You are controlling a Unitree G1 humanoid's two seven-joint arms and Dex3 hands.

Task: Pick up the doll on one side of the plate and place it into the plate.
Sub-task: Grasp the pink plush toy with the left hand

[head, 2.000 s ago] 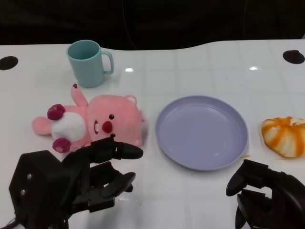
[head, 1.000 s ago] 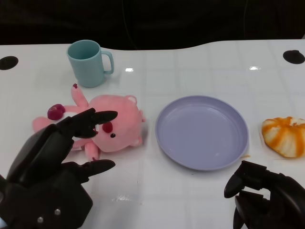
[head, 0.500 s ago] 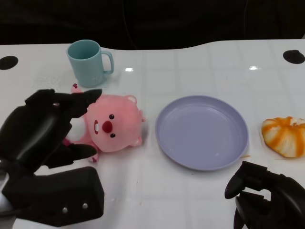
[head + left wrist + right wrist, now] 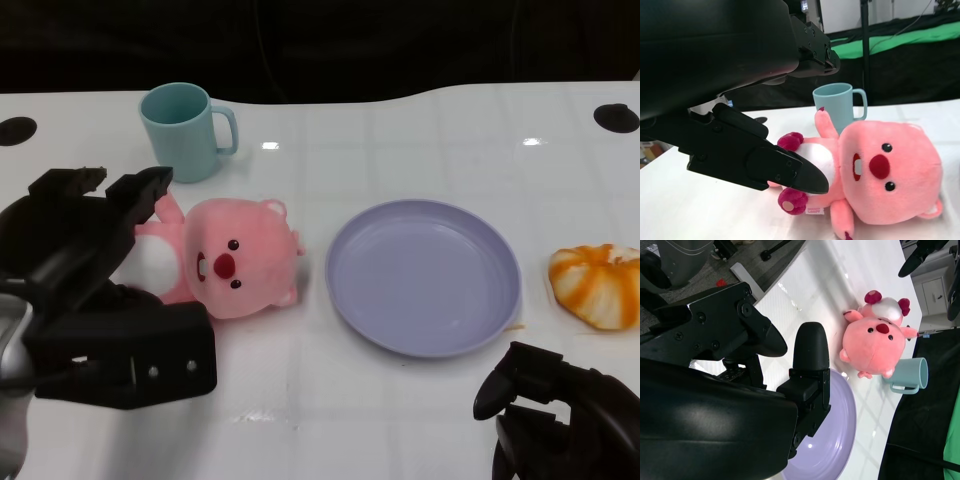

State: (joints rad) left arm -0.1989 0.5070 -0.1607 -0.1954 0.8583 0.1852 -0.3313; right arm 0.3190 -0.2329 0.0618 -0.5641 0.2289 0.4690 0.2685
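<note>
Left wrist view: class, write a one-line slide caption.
Left hand open above the pink doll lying on the white table, teal mug behind.

Hidden and cut-off parts

The left robot hand [image 4: 85, 262] covers the pink doll's [image 4: 228, 260] left side in the head view, so contact there cannot be judged. The right robot hand [image 4: 560, 420] is cropped at the near edge, and the orange-and-white object [image 4: 598, 284] at the right edge.
</note>
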